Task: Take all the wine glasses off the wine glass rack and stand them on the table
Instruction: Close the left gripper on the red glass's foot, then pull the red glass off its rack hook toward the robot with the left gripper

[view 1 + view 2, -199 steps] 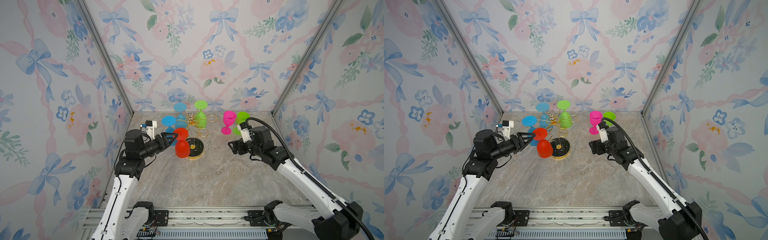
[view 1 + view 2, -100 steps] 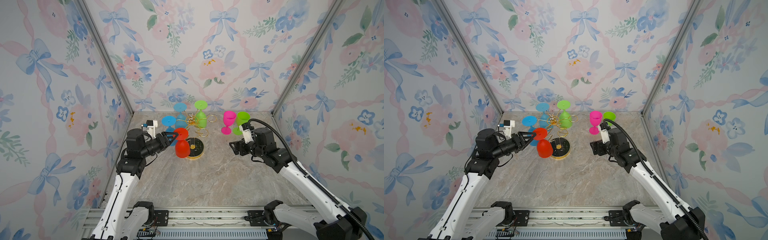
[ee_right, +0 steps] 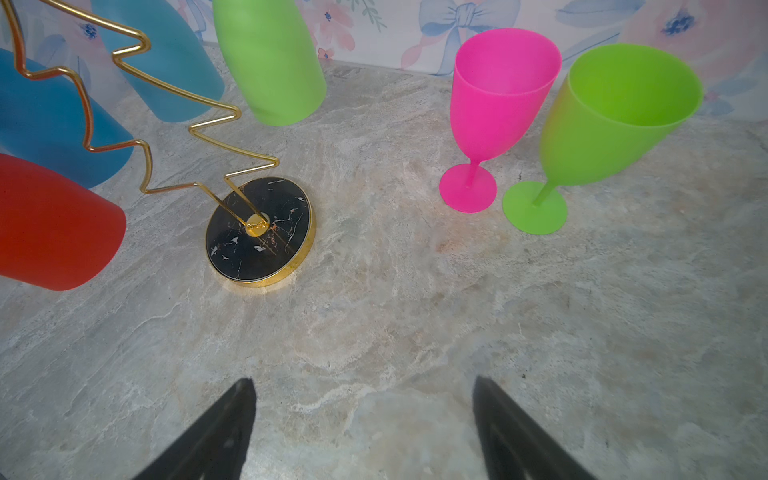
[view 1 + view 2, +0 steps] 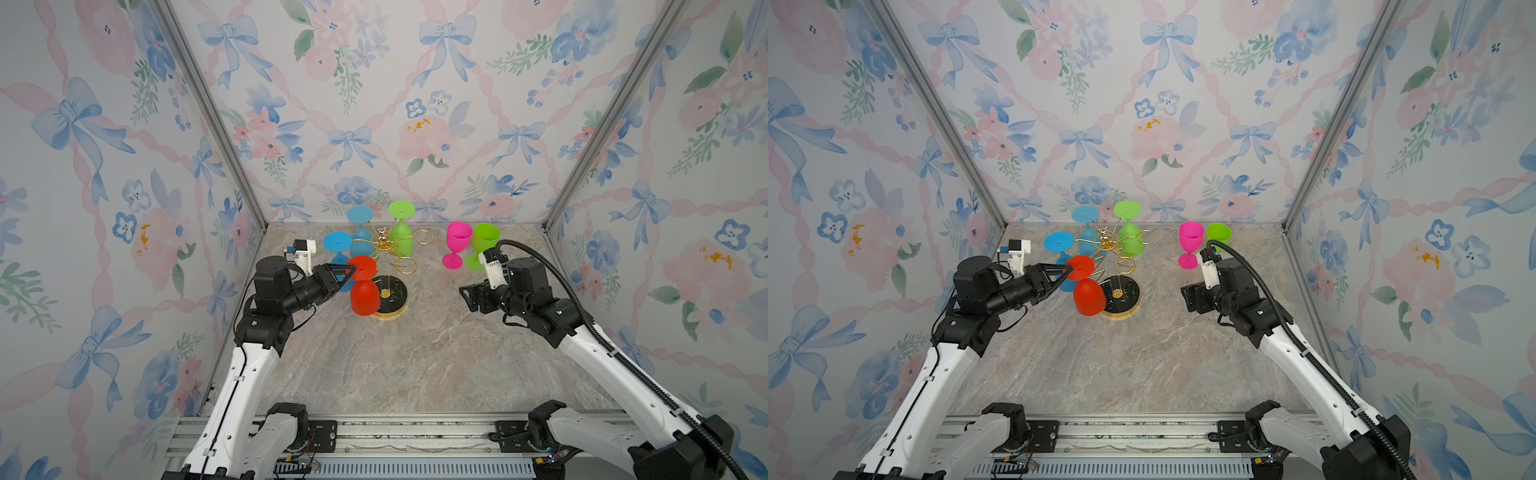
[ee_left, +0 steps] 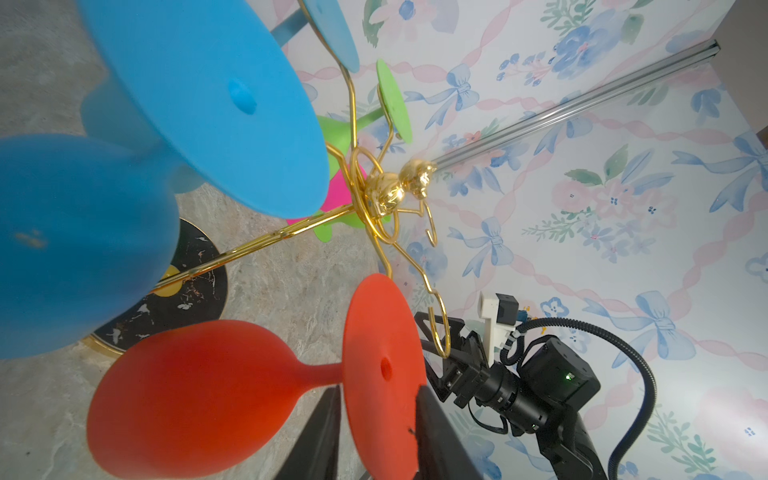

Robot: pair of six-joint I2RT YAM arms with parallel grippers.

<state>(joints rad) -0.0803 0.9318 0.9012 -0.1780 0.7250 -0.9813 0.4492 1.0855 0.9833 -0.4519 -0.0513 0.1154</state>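
Left of the table's middle, at about eleven o'clock, the wine glass rack stands on its black gold-rimmed base, as both top views show. The red wine glass hangs bowl-down at the arm near eight o'clock of the post, with its foot uppermost and its bowl near the base. The left gripper reaches in from nine o'clock to that foot. In the left wrist view its fingers stand close on either face of the red disc, jaws narrowed about the rim, but whether they pinch it cannot be told. A blue glass hangs at ten o'clock, a second blue glass at eleven and a hanging green glass at one. The right gripper hovers at three o'clock of the rack, well apart from it, jaws spread wide and holding nothing, with bare table showing between its fingers. At two o'clock of the rack a pink glass and an upright green glass stand side by side
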